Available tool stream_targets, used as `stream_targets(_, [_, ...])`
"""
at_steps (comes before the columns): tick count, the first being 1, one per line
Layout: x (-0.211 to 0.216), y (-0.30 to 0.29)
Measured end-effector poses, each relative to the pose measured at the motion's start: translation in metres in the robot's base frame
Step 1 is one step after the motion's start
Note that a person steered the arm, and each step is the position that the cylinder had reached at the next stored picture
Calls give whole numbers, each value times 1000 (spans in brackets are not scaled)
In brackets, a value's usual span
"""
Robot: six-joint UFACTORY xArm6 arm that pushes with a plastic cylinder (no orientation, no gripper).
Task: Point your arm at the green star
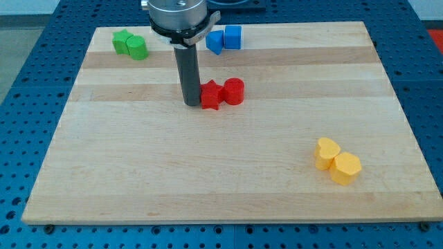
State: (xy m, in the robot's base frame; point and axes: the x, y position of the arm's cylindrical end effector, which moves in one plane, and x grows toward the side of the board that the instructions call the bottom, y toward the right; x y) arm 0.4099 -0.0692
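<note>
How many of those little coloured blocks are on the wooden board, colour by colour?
Green: 2, a star and a cylinder
Blue: 2
Red: 2
Yellow: 2
Total: 8 blocks
My tip stands just left of the red pair.

We find no readable text, label, brand, number or sign anywhere: none on the wooden worktop (228,173), none on the coloured blocks, none on the arm.
</note>
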Motion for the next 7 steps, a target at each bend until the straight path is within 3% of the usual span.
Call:
stream_targets(2, [-10, -8])
stream_targets(7, [-111, -30])
